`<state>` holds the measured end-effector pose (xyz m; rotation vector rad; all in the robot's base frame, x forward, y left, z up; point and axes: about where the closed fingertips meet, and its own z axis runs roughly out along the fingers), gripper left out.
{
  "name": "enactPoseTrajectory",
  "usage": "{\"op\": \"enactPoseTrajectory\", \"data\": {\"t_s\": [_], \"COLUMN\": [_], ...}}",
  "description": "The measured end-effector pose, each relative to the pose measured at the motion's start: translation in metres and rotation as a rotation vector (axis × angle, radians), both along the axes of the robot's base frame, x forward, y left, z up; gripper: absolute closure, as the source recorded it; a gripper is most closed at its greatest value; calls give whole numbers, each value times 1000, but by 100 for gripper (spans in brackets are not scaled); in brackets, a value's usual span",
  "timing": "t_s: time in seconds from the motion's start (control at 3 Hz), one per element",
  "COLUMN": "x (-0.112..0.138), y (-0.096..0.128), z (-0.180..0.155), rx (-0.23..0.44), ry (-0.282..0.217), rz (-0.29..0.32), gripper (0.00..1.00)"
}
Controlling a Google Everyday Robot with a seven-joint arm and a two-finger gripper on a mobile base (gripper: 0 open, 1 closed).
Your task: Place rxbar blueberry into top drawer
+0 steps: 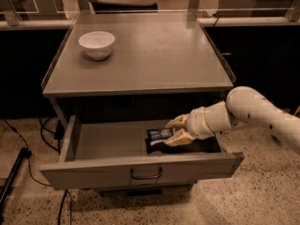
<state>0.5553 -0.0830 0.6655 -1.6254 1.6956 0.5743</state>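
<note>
The top drawer of the grey cabinet-table is pulled open, with its curved metal handle at the front centre. The rxbar blueberry, a dark wrapper with pale lettering, is inside the drawer to the right of its middle, close above or on the drawer floor. My gripper reaches in from the right, inside the drawer, with its tan fingers closed on the bar's right end.
A white bowl stands on the tabletop at the back left. Cables and a dark stand leg lie on the speckled floor at the left. Dark counters run along the back behind the table.
</note>
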Motion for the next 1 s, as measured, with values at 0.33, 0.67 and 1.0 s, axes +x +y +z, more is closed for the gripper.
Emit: {"op": "enactPoseTrajectory", "data": {"t_s": [0.33, 0.67, 1.0], "x": [11, 19, 23], "y": [9, 17, 24], "z": [-18, -31, -45], "rx": [-10, -14, -18], "ry": [0, 3, 17], "rz": [3, 3, 3], "gripper": [100, 100, 100]}}
